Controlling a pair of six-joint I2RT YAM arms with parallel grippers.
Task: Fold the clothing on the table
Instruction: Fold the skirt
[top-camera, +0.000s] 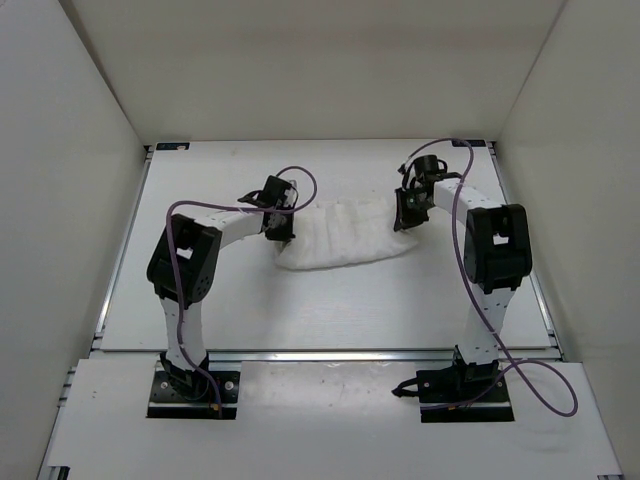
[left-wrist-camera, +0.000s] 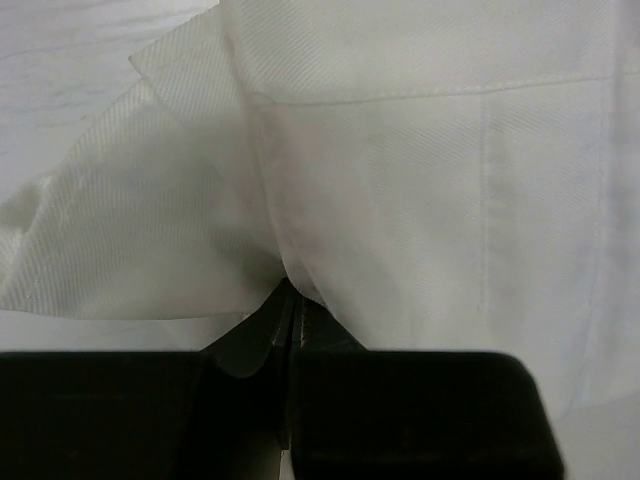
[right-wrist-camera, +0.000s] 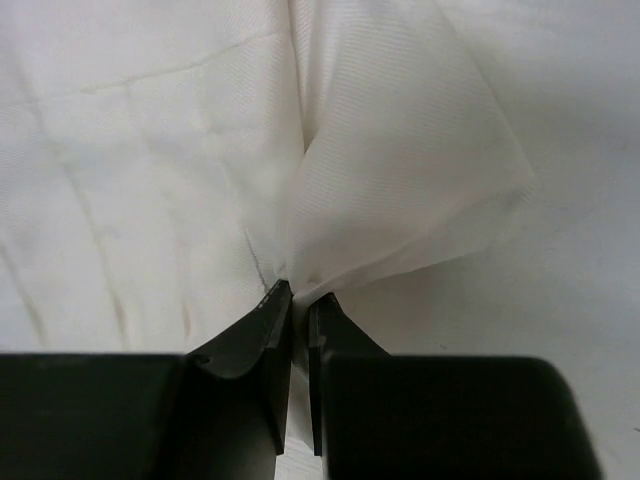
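Pinch grips on both ends of thin white pleated fabric clothing (top-camera: 345, 235).
It lies near centre of the flat white table (top-camera: 300, 310); left gripper (left-wrist-camera: 293, 300) at its 9 o'clock end, right gripper (right-wrist-camera: 298, 292) at 3 o'clock, each clamped on an edge, likely for an even fold.

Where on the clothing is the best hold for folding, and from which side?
Probably its two end edges, each from its outer side: the clothing lies as a wide flat band, thin edges easy to pinch. The left gripper and right gripper are shut on those ends.
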